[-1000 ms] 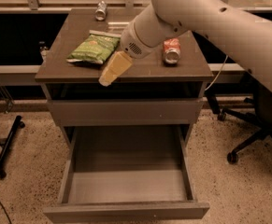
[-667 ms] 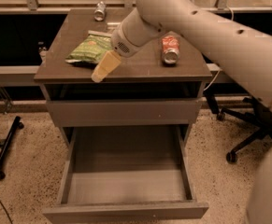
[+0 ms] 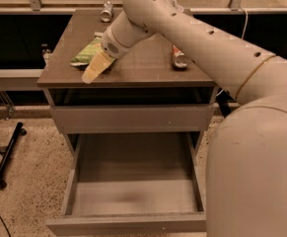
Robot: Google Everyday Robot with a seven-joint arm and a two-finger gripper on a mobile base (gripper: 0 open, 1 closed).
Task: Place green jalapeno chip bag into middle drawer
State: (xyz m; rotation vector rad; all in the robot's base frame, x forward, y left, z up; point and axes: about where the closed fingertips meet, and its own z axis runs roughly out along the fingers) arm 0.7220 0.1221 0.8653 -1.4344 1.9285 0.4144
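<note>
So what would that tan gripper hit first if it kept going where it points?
Likely the dark brown cabinet top near its front left edge, just beside the crinkly light-green chip bag. The gripper slants down-left; depth is unclear, so it might graze the bag.

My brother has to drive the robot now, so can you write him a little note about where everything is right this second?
Tool: low over the front left of the cabinet top, at the near edge of the green jalapeno chip bag; a grip can't be confirmed.
Bag: lying on the top's left side, not lifted.
Middle drawer: pulled out below.
Red soda can: lying on the top's right side, apart from the bag.
Done: drawer open.
Left: grasp the bag, lower it into the drawer.
</note>
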